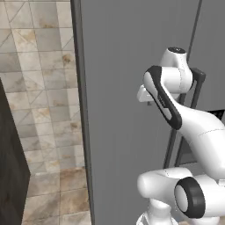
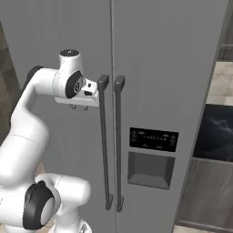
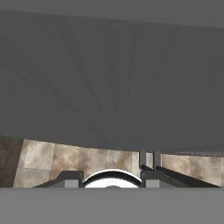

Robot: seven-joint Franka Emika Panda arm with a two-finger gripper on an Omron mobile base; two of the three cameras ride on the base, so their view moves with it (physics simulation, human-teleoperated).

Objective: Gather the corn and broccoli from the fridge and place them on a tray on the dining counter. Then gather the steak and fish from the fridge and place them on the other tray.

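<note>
The fridge [image 2: 164, 68] is a tall grey cabinet with both doors closed, and it also rises ahead in the left base view as the fridge [image 1: 127, 66]. Two long dark handles [image 2: 103, 136] run down its middle seam. My gripper [image 2: 79, 108] hangs just left of the left handle's top end, fingers pointing down and close to the door face. Its jaws stand apart with nothing between them, as the gripper [image 3: 111, 180] shows in the hand view. The gripper [image 1: 148, 102] is also visible beside the handle in the left base view. The corn, broccoli, steak and fish are hidden behind the doors. The trays and dining counter are out of view.
A dispenser panel [image 2: 152, 159] sits in the right door. A dark countertop stands right of the fridge. A dark cabinet [image 1: 9, 176] edges the tiled floor [image 1: 44, 110] on the left.
</note>
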